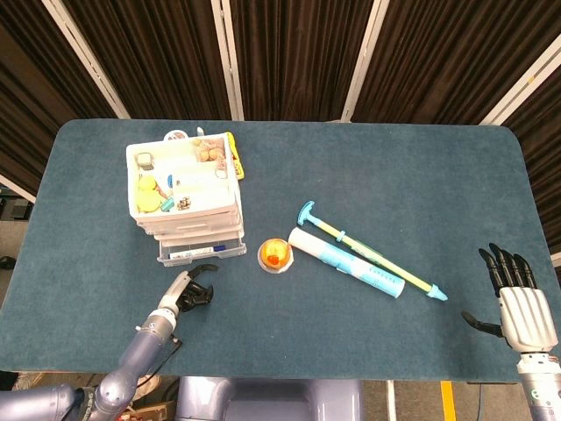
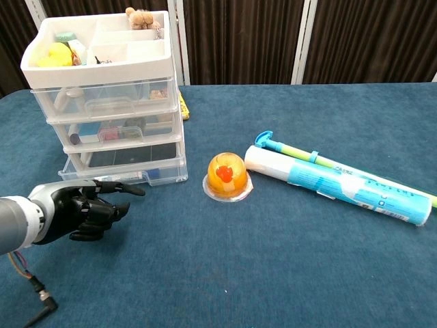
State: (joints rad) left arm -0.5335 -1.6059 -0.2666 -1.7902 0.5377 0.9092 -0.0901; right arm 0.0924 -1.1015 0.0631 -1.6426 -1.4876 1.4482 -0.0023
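Note:
A white three-drawer organizer (image 1: 186, 197) (image 2: 102, 89) stands at the table's left, its top tray full of small items. Its bottom drawer (image 1: 200, 251) (image 2: 126, 171) is pulled partway out. My left hand (image 1: 188, 294) (image 2: 75, 208) lies just in front of it, fingers curled, with one finger reaching to the drawer's front lip. My right hand (image 1: 517, 298) rests at the table's near right corner with fingers apart and nothing in it; the chest view does not show it.
An orange dome-shaped jelly cup (image 1: 275, 254) (image 2: 227, 176) sits right of the drawer. Beside it lie a white-and-blue tube (image 1: 346, 263) (image 2: 338, 186) and a long teal-and-yellow rod (image 1: 377, 259) (image 2: 293, 152). A yellow item (image 1: 235, 156) lies behind the organizer.

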